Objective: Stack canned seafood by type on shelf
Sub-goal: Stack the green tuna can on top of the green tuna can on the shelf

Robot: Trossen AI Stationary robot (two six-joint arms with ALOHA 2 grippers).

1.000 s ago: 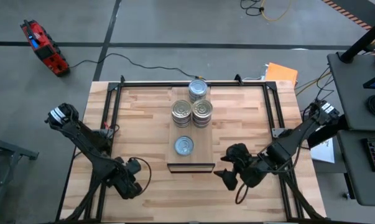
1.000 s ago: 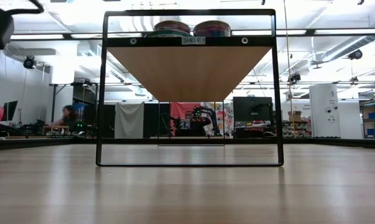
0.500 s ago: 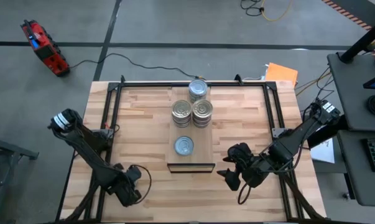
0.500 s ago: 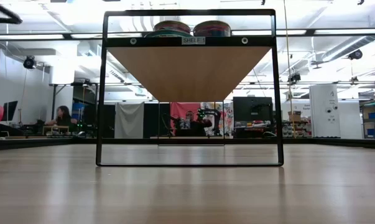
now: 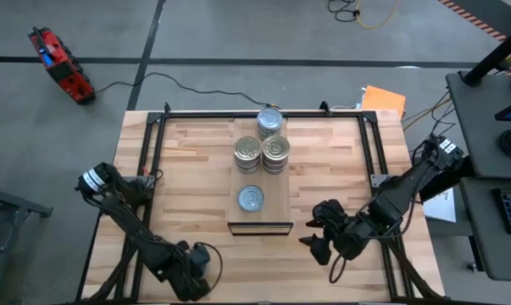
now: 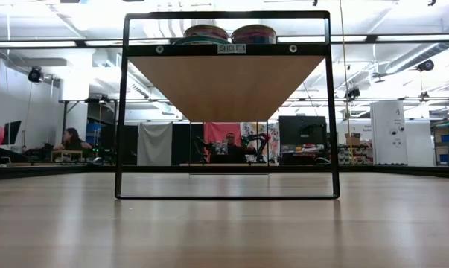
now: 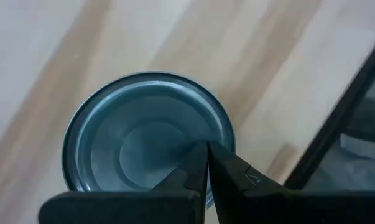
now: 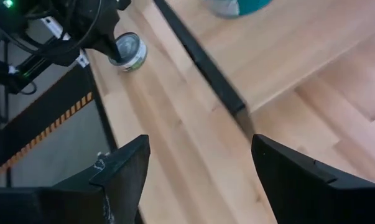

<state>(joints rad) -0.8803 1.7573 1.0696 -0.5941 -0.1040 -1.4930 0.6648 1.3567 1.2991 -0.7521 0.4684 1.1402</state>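
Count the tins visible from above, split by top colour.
Short round metal tins with silver/gold ringed tops: 3, on the light-wood shelf
Short round metal tins with pale blue-grey tops: 2, one on the shelf, one on the wooden table
Total: 5 tops; any tins stacked beneath are hidden.

wood table (image 5: 196,161) carries shelf (image 5: 276,207); shelf holds several tins (image 5: 250,198).

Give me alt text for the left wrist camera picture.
The left gripper, jaws shut, hangs right above a round tin with a pale blue-grey top that stands upright on the wooden table. A dark frame bar crosses one corner of the picture.
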